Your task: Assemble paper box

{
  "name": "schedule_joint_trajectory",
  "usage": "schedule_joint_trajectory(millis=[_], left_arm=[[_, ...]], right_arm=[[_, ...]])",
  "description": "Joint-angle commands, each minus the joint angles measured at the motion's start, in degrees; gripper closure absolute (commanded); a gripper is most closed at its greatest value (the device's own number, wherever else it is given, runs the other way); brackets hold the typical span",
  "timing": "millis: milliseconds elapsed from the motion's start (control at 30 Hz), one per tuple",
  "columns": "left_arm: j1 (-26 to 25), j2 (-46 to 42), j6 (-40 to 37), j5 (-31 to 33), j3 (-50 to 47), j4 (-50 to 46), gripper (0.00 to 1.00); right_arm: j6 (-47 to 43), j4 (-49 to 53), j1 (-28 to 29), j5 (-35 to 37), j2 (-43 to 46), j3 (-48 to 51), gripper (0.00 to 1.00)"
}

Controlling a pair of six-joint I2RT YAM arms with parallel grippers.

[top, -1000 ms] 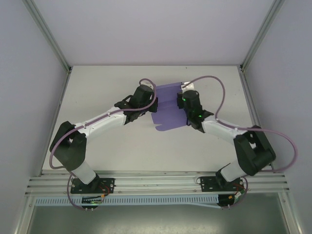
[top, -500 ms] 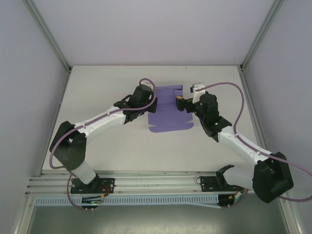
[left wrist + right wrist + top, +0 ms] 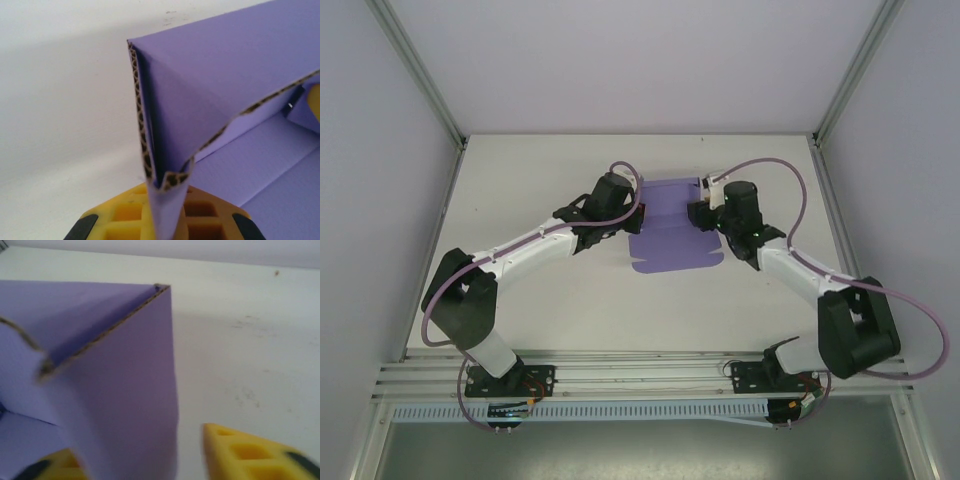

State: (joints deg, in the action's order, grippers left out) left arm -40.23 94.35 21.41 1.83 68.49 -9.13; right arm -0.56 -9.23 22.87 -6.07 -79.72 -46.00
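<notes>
The box (image 3: pixel 670 235) lies part-folded on the counter (image 3: pixel 560 300) between the two pincers. Its floor is flat and its side walls are turned up.

The left pincer (image 3: pixel 623 215) is clamped on the wall nearest it. In the left wrist view the doubled-over board comes down between its yellow fingers (image 3: pixel 125 220) and is pinched tight, with the box floor stretching away beyond toward the other arm. That hold looks meant to keep the folded wall upright. It also seems to anchor the box so it cannot slide while the far side is worked.

The right pincer (image 3: pixel 705 208) sits at the opposite wall. In the right wrist view that wall rises between its jaws, which stand apart. The outer finger (image 3: pixel 250 452) is clear of the board, with bare counter between them, and the inner one is partly hidden behind the board. So the pincer straddles the wall without gripping it. It is probably lined up to close and crease it like the left side. Until it does, this wall may spring flat.
</notes>
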Motion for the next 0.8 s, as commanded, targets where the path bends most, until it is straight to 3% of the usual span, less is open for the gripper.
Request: schedule_joint_trajectory(millis=[0,100,400,567,767], left_arm=[[0.0,1.2,-0.4,1.3,2.9,-4.2,1.0],[-0.4,1.9,0.5,5.3,4.5,-7.5,1.0],[-0.6,3.2,2.1,6.8,6.2,-8.3,1.0],[-0.7,7.7,4.8,10.5,10.3,-11.6,0.99],[-0.6,9.0,5.5,13.5,10.8,-9.7,0.76]], right_arm=[[3.2,-1.4,-0.4,2.3,-2.4,-2.5,0.83],[6.8,-0.5,0.4,12.0,-3.3,-2.4,1.0],[3.2,11.1,6.4,37.8,-5.8,-7.2,1.0],[3.4,6.9,8.5,30.1,-0.4,-4.5,1.0],[6.3,4.6,8.6,17.0,6.9,-0.6,1.0]])
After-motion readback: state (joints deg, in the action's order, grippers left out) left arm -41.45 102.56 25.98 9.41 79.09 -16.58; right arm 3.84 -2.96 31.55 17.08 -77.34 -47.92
